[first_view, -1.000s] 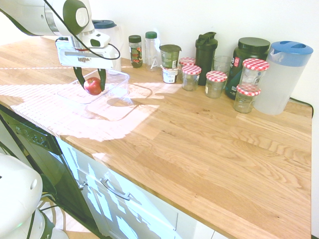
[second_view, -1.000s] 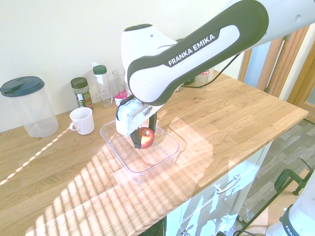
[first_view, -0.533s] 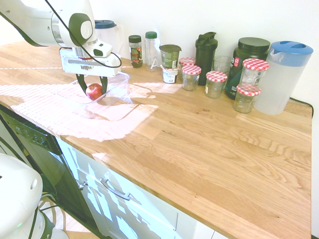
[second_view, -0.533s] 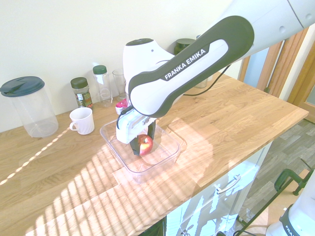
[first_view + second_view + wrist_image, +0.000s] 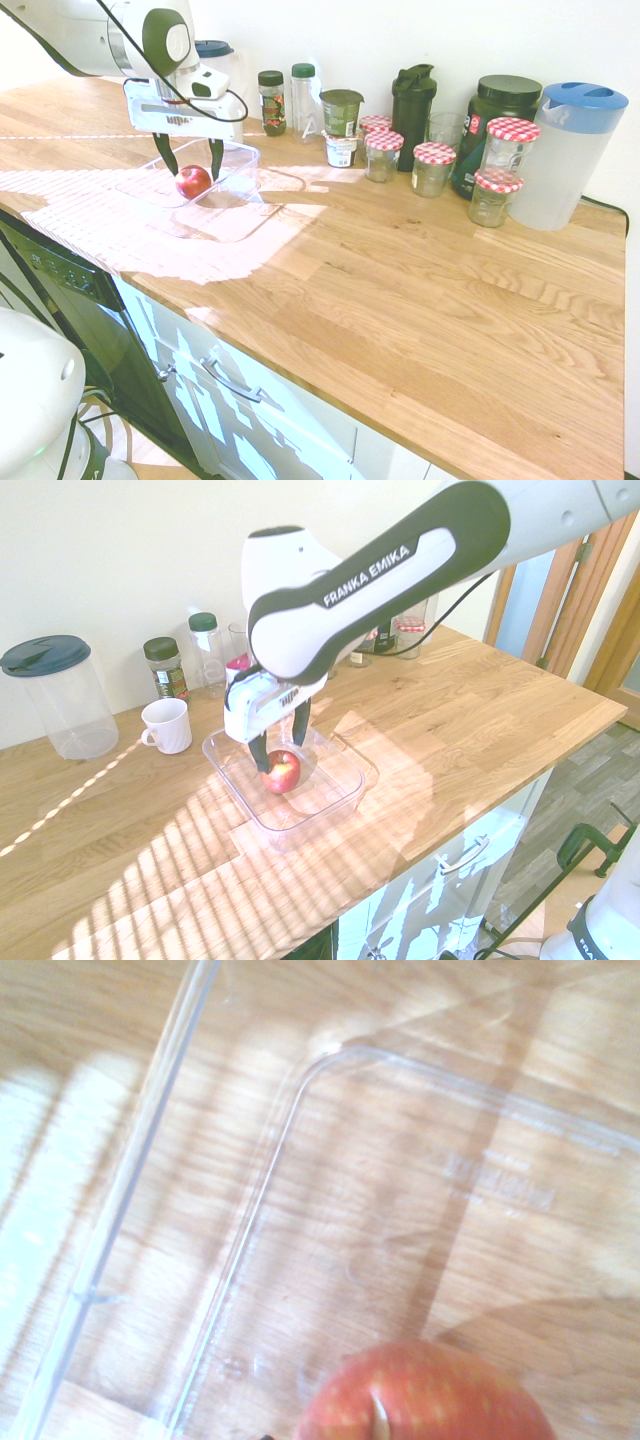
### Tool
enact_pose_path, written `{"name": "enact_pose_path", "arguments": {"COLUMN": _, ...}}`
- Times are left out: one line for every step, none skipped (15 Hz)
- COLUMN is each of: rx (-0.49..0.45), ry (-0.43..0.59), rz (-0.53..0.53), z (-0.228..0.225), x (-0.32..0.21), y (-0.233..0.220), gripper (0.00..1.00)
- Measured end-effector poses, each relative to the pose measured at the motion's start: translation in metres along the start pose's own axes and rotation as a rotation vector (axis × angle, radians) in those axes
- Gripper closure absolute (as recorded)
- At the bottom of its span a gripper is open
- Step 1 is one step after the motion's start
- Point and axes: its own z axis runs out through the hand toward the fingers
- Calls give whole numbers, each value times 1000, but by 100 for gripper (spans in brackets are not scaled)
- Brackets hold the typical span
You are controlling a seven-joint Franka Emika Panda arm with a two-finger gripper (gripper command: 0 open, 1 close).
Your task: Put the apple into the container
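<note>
1 apple (image 5: pixel 282 772) inside clear container (image 5: pixel 362 786), likely released low to limit rolling | gripper (image 5: pixel 281 754) fingers apart, straddling apple, probably for clear lift-off | mug (image 5: pixel 167 726) at 10 o'clock from apple, second exterior view, outside container | placement looks nearly done

white wall (image 5: pixel 110 560) | wooden counter (image 5: pixel 430 300) | slanting sunlight stripes | grey floor (image 5: pixel 590 770), likely plank | wood-framed door (image 5: pixel 570 590)
</note>
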Motion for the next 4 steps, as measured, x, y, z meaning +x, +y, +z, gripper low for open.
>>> {"name": "enact_pose_path", "arguments": {"rx": -12, "ry": 0, "rz": 59, "z": -23, "x": 17, "y": 11, "gripper": 0}}
{"name": "enact_pose_path", "arguments": {"rx": -12, "ry": 6, "rz": 124, "z": -45, "x": 38, "y": 29, "gripper": 0}}
{"name": "enact_pose_path", "arguments": {"rx": -10, "ry": 12, "rz": 185, "z": -59, "x": 59, "y": 50, "gripper": 0}}
{"name": "enact_pose_path", "arguments": {"rx": -13, "ry": 16, "rz": 238, "z": -64, "x": 77, "y": 73, "gripper": 0}}
